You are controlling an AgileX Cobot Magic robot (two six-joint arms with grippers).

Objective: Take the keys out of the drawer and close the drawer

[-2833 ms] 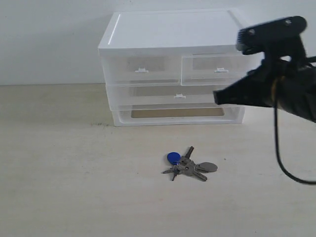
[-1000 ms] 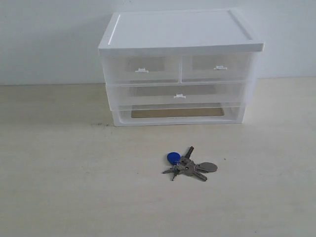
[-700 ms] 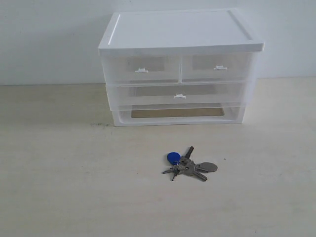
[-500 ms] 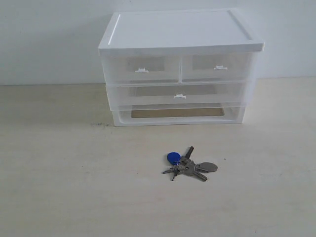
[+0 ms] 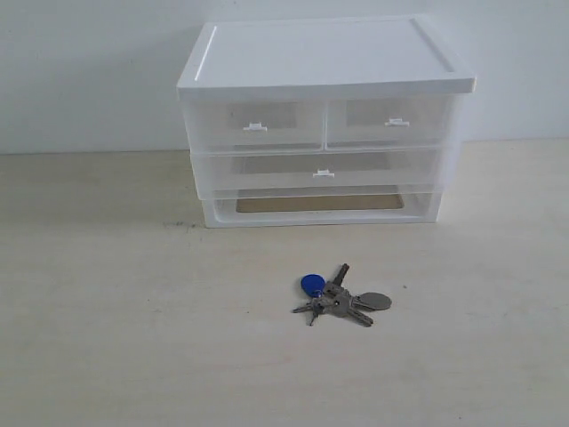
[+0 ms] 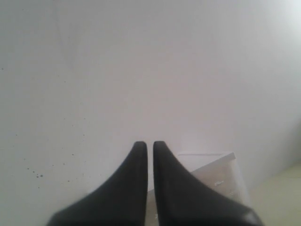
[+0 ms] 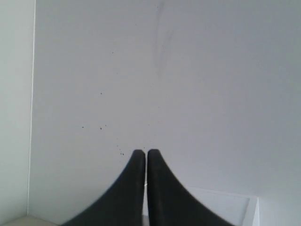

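No writing, label or number is readable anywhere.

The exterior camera faces the drawer unit front-on from slightly above, a fair way back. Both wrist cameras point at the white wall behind the unit. The left wrist view shares the unit's top corner with the exterior view.
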